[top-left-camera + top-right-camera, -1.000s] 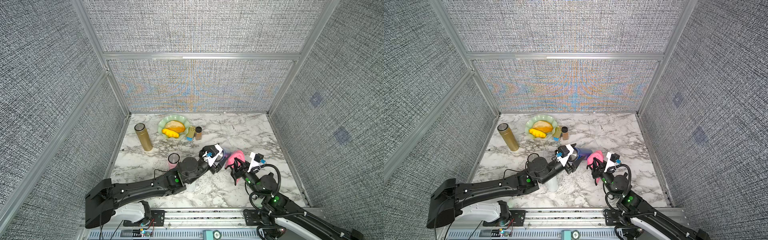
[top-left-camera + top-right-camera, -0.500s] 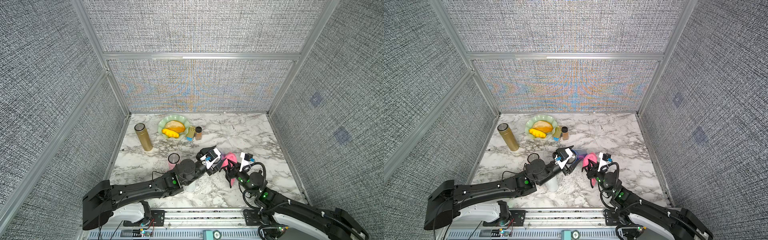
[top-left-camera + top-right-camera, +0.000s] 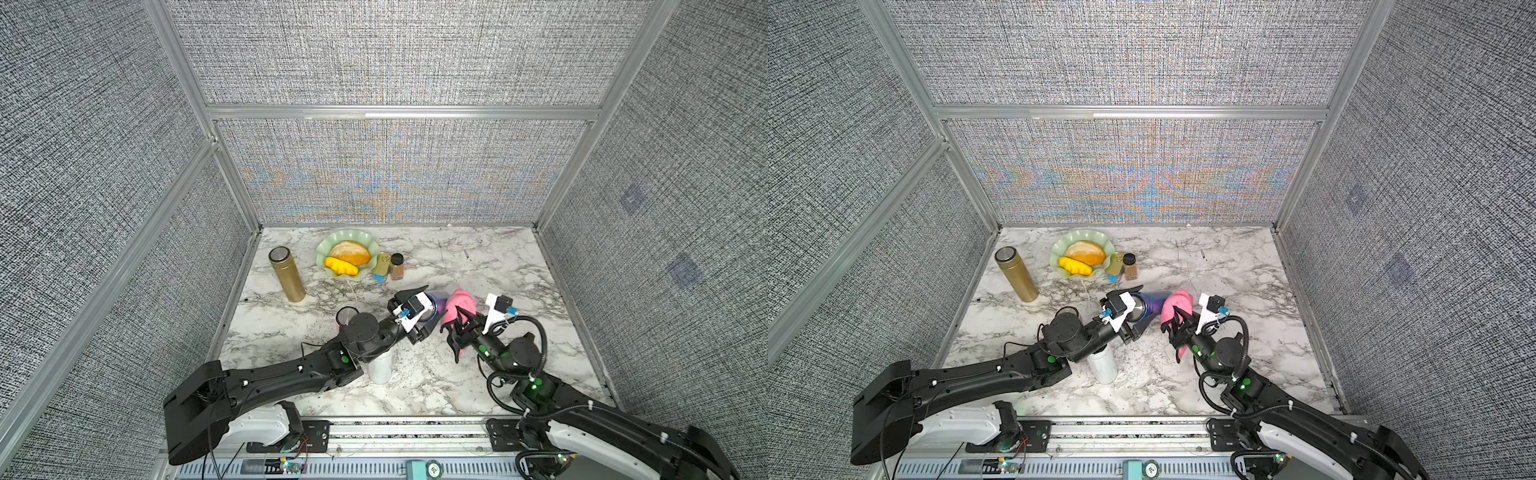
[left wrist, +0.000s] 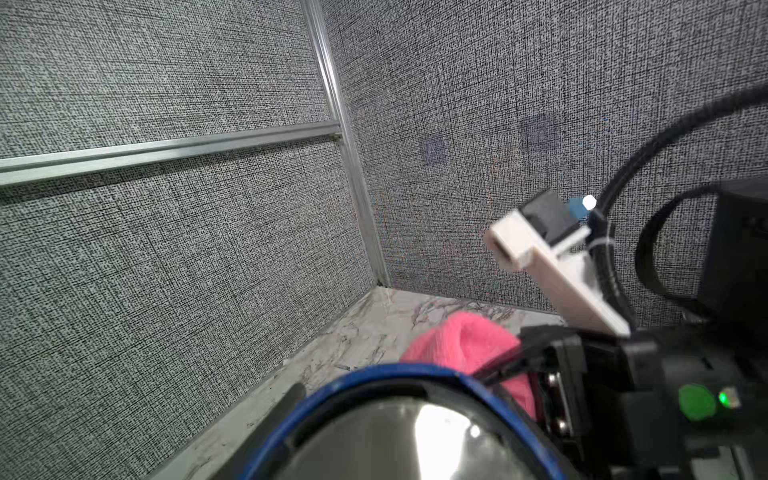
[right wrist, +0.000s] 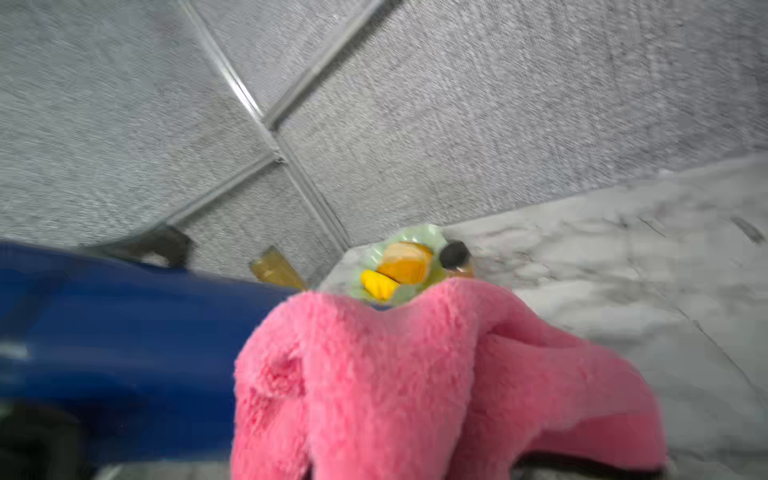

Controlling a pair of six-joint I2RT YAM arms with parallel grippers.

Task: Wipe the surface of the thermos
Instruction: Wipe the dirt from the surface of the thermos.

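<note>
The left claw pinches the blue thermos by one end, holding it sideways above the table; the right claw clamps a soft pink cloth at its other end; the thermos looks rigid and slippery (probably light), so an end grip leaves the barrel free.

Blue thermos, pink cloth, marbled table
</note>
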